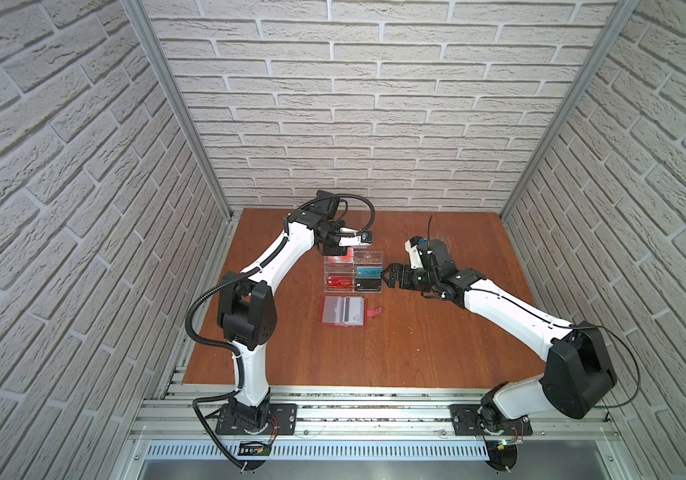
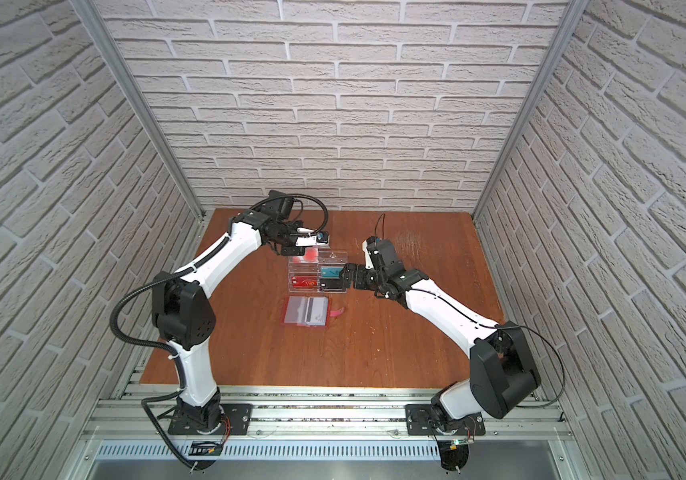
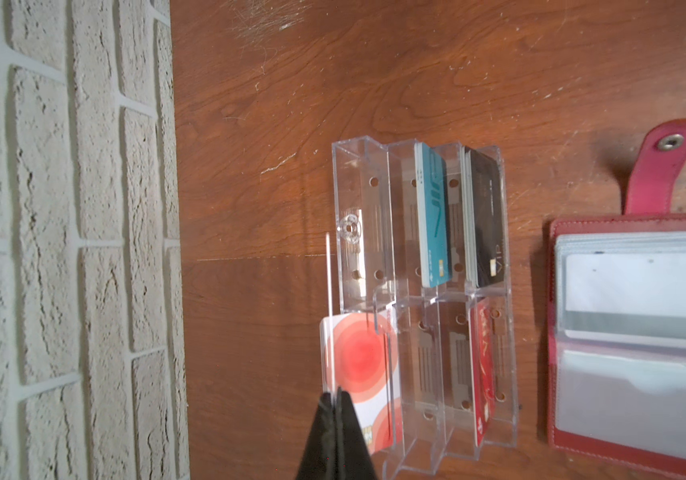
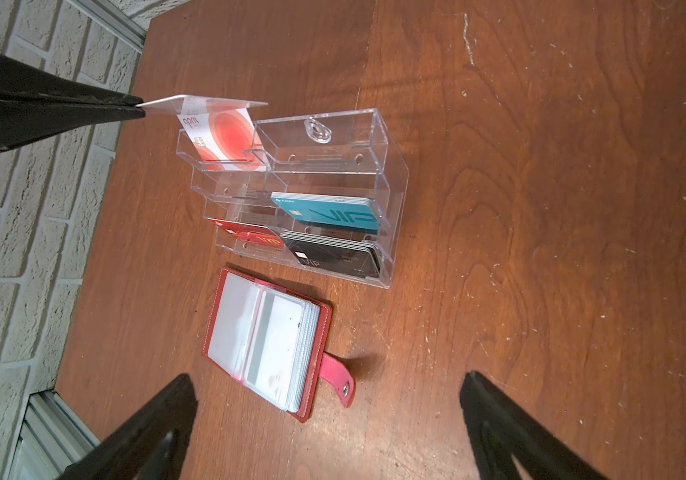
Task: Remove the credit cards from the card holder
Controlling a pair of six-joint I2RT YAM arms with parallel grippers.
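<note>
Pinching a white card [image 4: 204,104] by the rack [image 4: 374,137], left claw [image 4: 139,104]; right claw [image 1: 385,279] agape.

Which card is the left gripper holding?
The plain white card, pinched by the left gripper above the clear rack; the rest sit in its pockets or the red wallet.

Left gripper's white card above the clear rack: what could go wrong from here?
1. The left gripper pinches the white card by one end only; it might swivel or slip.
2. The card could catch the clear rack's wall or the red-circle card in the slot below.
3. The open right gripper sits close beside the rack and might nudge it.
</note>
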